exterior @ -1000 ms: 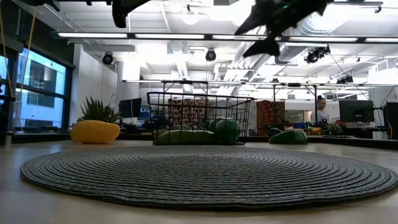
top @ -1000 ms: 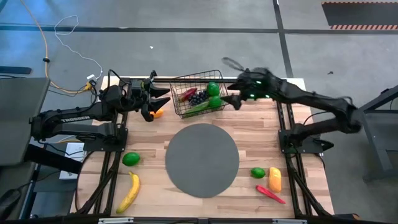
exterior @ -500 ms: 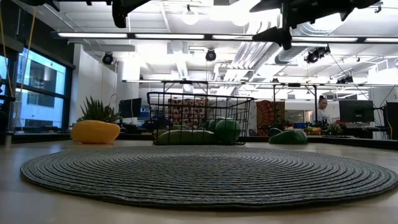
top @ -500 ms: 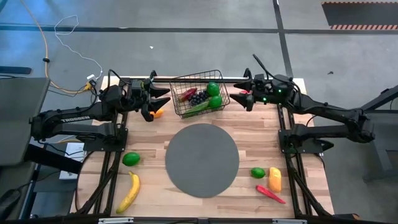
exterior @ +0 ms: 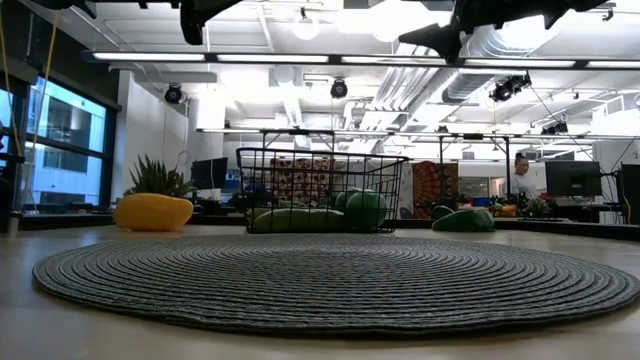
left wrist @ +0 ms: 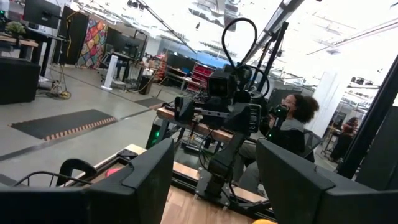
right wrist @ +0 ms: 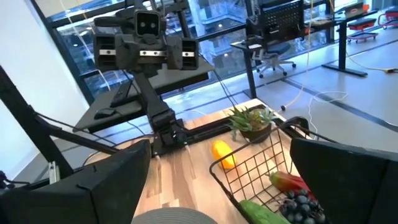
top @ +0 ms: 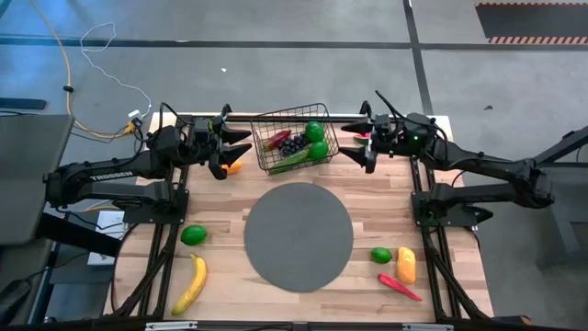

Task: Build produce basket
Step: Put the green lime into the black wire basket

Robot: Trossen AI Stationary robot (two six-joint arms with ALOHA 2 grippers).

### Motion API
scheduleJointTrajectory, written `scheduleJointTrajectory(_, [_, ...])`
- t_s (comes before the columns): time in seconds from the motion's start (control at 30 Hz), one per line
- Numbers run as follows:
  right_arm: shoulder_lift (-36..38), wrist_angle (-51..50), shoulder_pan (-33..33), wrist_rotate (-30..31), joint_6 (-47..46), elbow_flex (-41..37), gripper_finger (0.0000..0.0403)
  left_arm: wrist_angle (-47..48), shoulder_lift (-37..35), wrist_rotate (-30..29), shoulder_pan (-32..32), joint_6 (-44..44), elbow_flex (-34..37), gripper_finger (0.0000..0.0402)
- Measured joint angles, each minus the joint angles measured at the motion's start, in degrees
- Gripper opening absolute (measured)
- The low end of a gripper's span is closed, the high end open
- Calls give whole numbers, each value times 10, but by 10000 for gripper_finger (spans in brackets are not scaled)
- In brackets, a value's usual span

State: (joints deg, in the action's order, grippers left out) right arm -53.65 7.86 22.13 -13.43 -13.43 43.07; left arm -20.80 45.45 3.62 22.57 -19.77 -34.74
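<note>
The basket (top: 296, 138) sits between the two open, empty sets of jaws, the left gripper (top: 237, 145) on one side and the right gripper (top: 354, 142) on the other. It looks light and stiff, so its wire rim should be a good place to hold.

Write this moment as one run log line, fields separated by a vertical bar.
left gripper open, beside basket | right gripper open, empty, other side | banana on table

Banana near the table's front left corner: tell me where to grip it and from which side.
Take the banana at its middle, coming straight down from above. It lies flat on the table, long and slightly curved, with clear wood on both sides, so the fingers probably fit best across its narrow width. The open left gripper is nearest.
</note>
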Motion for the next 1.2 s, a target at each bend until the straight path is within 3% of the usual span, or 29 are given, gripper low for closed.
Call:
scheduleJointTrajectory(0.4, [0,0,-13,1,-40,0,369,0,0,0,0,9,0,216])
scheduleJointTrajectory(0.57, [-1,-28,-23,-9,-103,13,369,0,0,0,0,9,0,216])
scheduleJointTrajectory(0.67, [0,-131,-62,-24,-139,60,369,0,0,0,0,9,0,216])
scheduleJointTrajectory(0.8, [-7,-371,-151,-25,-179,137,369,5,0,2,0,9,0,216])
scheduleJointTrajectory(0.97, [-37,-644,-288,21,-375,198,369,5,0,-4,0,9,0,216])
scheduleJointTrajectory(1.2, [-102,-722,-450,44,-546,166,369,7,4,-4,0,9,0,216])
